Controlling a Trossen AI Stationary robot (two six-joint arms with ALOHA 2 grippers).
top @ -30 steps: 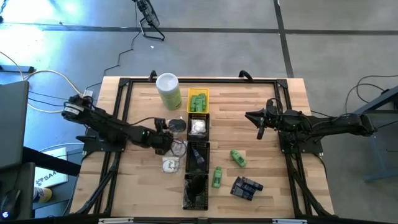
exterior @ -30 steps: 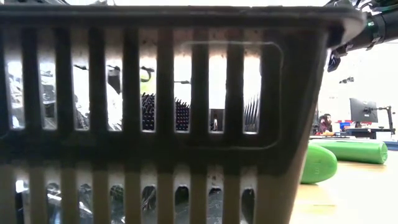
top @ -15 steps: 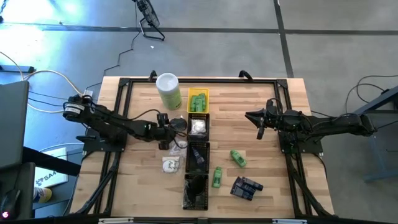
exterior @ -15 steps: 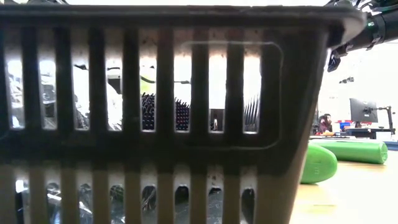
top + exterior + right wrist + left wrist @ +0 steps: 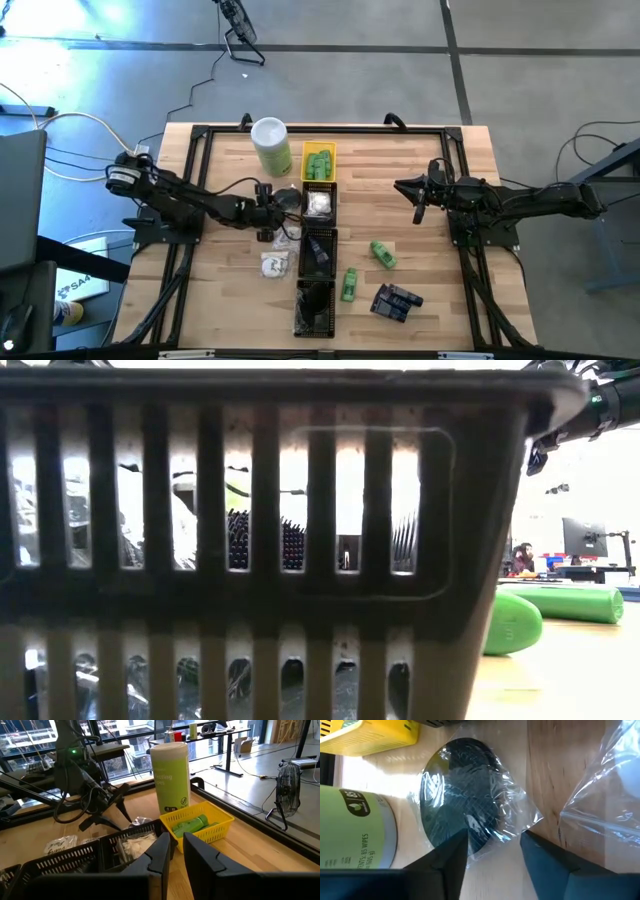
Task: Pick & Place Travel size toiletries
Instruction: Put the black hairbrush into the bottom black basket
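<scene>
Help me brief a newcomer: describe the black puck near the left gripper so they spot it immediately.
Find the tall pale-green wipes canister at the table's back. Just in front of it, beside the column of trays, lies the black round puck before the left gripper. Unlike the white wrapped piece nearby, it is dark inside clear crinkly film.

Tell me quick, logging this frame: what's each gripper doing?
Left gripper: open, straddling the wrapped black puck.
Right gripper: shut, empty, raised at the table's right.
</scene>
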